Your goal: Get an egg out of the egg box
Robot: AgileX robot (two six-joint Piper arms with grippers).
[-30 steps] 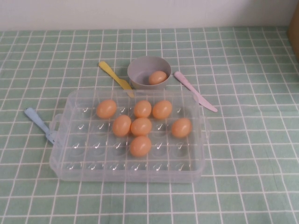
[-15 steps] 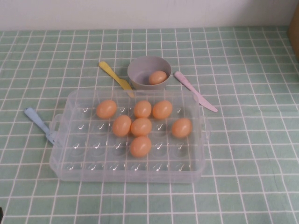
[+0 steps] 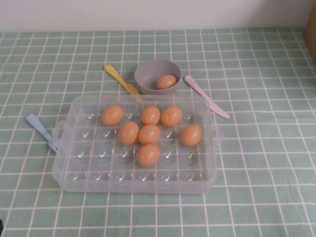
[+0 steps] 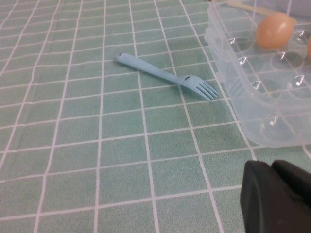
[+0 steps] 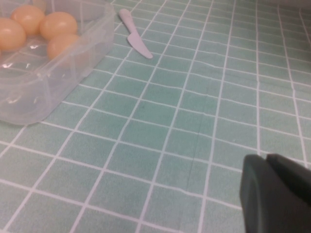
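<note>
The clear plastic egg box (image 3: 66, 170) sits mid-table and holds seven orange-tan eggs, among them the nearest egg (image 3: 148, 154) and the rightmost egg (image 3: 191, 135). My left gripper (image 4: 272, 166) is shut and empty, well above the cloth near the box's front left corner (image 4: 262, 124). One egg (image 4: 275, 30) and part of another show in that view. My right gripper (image 5: 266, 158) is shut and empty, over the cloth to the right of the box (image 5: 43, 87), well apart from it. Neither gripper's fingers show in the high view.
A grey round bowl (image 3: 148, 73) behind the box holds one egg (image 3: 167, 82). A yellow utensil (image 3: 121, 80) lies to its left and a pink knife (image 3: 206, 102) to its right. A blue fork (image 3: 42, 131) lies at the box's left handle, tines toward the box (image 4: 167, 76).
A dark sliver has come into the bottom left corner of the high view. The eggs, box and utensils have not moved.
</note>
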